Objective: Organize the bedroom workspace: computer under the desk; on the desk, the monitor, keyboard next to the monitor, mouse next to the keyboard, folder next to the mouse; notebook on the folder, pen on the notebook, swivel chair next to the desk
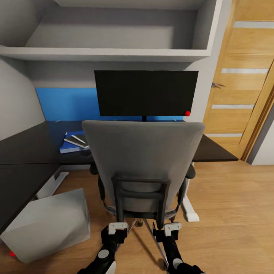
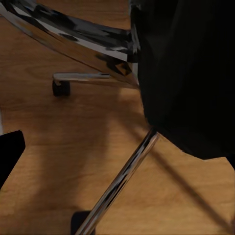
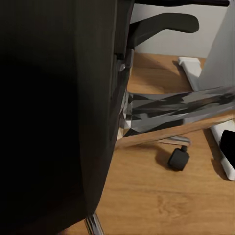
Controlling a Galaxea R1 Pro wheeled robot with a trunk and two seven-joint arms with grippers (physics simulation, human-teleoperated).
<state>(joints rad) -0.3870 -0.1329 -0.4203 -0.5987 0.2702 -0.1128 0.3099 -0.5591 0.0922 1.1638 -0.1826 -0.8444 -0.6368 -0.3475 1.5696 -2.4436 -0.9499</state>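
Chair [image 1: 142, 160] sits right in front of the worktop [image 1: 30, 148], both tools [image 1: 115, 230] at its back frame, can't tell their grip. I'd push slow and even so it rolls straight.

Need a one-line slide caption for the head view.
Both tools, left and right, at the swivel chair backrest facing the monitor on the desk.
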